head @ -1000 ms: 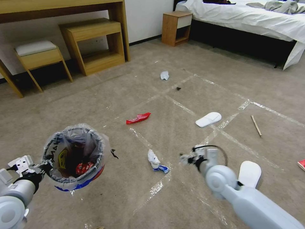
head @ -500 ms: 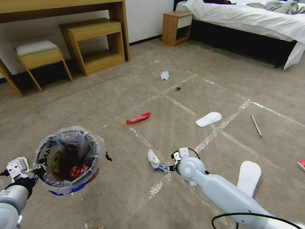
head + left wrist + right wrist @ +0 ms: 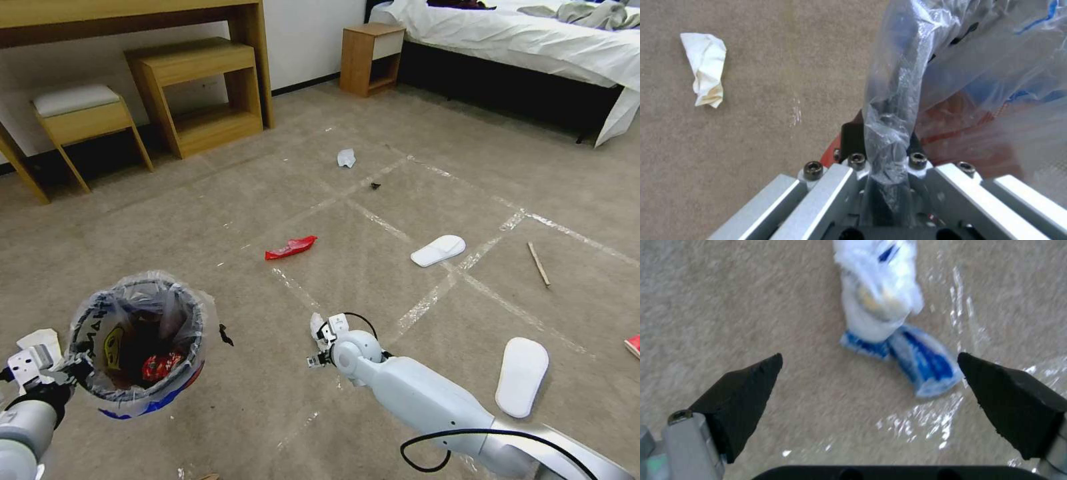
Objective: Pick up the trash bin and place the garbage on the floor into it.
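The trash bin (image 3: 137, 347), red and blue with a clear plastic liner, hangs at the lower left with a red wrapper inside. My left gripper (image 3: 67, 370) is shut on its rim (image 3: 893, 110), pinching the liner too. My right gripper (image 3: 320, 348) reaches low over the carpet, open, at a white and blue crumpled wrapper (image 3: 319, 327). In the right wrist view that wrapper (image 3: 893, 336) lies just ahead of and between the spread black fingertips (image 3: 751, 383). More garbage lies around: a red wrapper (image 3: 291, 247), a white tissue wad (image 3: 345, 158), two white slippers (image 3: 437, 250) (image 3: 522, 375) and a wooden stick (image 3: 538, 263).
A crumpled white tissue (image 3: 706, 68) lies on the carpet beside the bin. A wooden desk with a low shelf unit (image 3: 200, 93) and a stool (image 3: 83, 117) lines the far wall. A nightstand (image 3: 370, 57) and a bed (image 3: 533, 47) stand at the back right. Tape lines cross the carpet.
My right arm has swung left and down, bringing its open gripper from right of the white and blue wrapper to right at it. The bin has moved slightly leftward.
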